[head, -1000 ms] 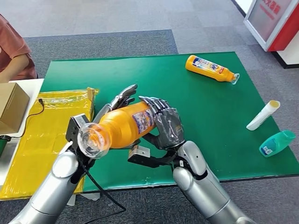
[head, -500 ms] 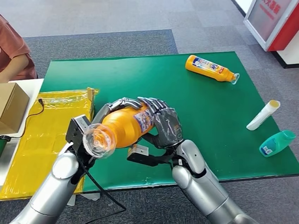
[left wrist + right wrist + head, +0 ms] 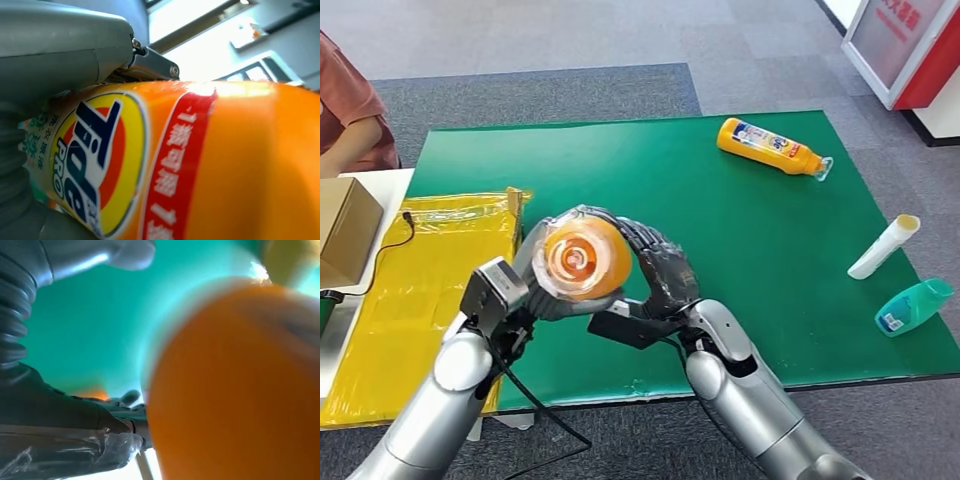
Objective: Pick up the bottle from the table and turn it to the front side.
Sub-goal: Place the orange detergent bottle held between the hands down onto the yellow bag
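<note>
An orange Tide bottle [image 3: 580,260] is held above the green mat [image 3: 743,230], its clear cap end pointing straight at the head camera. My left hand [image 3: 539,295] grips it from the left, fingers wrapped over the top and underneath. My right hand [image 3: 663,270] cups the bottle's right side with dark fingers curled around it. The left wrist view has the bottle's label [image 3: 94,165] close up under my left hand's thumb [image 3: 56,50]. In the right wrist view the orange bottle [image 3: 241,390] lies blurred beside my right hand [image 3: 45,410].
A second orange bottle [image 3: 771,146] lies at the mat's far right. A white tube [image 3: 882,247] and a teal bottle [image 3: 913,305] lie near the right edge. A yellow bag [image 3: 426,290] and a cardboard box [image 3: 346,230] sit left, near a person [image 3: 350,120].
The bottle has swung from lying sideways, cap to the left, to pointing its cap at the camera. My left hand closed around it and both hands shifted slightly with the turn.
</note>
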Robot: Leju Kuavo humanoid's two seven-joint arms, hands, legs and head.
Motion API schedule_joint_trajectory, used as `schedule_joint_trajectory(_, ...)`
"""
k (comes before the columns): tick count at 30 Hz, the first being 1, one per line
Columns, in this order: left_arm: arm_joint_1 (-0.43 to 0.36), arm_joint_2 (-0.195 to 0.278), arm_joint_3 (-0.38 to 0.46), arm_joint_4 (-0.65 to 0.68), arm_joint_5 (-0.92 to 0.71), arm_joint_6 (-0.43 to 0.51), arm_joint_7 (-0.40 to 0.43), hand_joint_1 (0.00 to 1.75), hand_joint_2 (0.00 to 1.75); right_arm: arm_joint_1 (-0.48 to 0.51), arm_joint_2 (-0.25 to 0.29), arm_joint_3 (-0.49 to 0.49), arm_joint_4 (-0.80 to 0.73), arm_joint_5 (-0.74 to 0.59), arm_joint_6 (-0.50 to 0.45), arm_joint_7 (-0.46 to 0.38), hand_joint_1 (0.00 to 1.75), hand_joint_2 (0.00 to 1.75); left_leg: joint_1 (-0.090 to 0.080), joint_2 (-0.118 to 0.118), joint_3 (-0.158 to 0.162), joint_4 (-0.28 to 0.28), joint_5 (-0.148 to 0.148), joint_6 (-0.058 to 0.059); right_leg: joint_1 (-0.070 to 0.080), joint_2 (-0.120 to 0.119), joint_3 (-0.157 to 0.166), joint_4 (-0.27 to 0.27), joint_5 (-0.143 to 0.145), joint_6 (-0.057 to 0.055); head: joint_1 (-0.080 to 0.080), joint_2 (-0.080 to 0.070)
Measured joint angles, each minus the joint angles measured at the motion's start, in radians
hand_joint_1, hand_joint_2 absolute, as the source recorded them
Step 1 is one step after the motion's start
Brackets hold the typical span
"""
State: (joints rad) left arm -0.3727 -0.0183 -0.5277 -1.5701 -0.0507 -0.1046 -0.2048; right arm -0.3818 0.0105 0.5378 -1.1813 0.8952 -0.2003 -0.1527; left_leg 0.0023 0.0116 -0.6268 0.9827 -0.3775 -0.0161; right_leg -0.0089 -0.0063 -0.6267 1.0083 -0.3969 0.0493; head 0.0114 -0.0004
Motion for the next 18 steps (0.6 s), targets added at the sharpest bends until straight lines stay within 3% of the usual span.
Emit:
schedule_joint_trajectory(6,0.034,-0.012,-0.011,-0.074,-0.156,0.149,-0.039,1.75,1.75,-0.002,0.001,-0.141,0.084,-0.22,0.066,-0.008,0.0,1.75,-0.001,-0.001,-0.002,0.0,0.0,0.001,-0.001,-0.001,-0.001,0.0,0.001,0.001,0.0,0.0)
schedule_joint_trajectory(12,0.065,-0.011,-0.009,-0.108,-0.199,0.204,-0.052,1.75,1.75,0.0,0.001,-0.224,0.102,-0.276,0.078,-0.022,0.0,1.75,-0.001,-0.001,-0.002,0.0,0.0,0.001,-0.001,-0.001,-0.001,0.0,0.001,0.001,0.0,0.0)
schedule_joint_trajectory(18,0.12,-0.003,0.015,-0.128,-0.42,0.393,-0.062,1.75,1.75,0.047,-0.002,-0.287,0.05,-0.396,0.107,-0.041,0.0,1.75,-0.001,-0.001,-0.002,0.0,0.0,0.001,-0.001,-0.001,-0.001,-0.001,0.001,0.001,0.0,0.0)
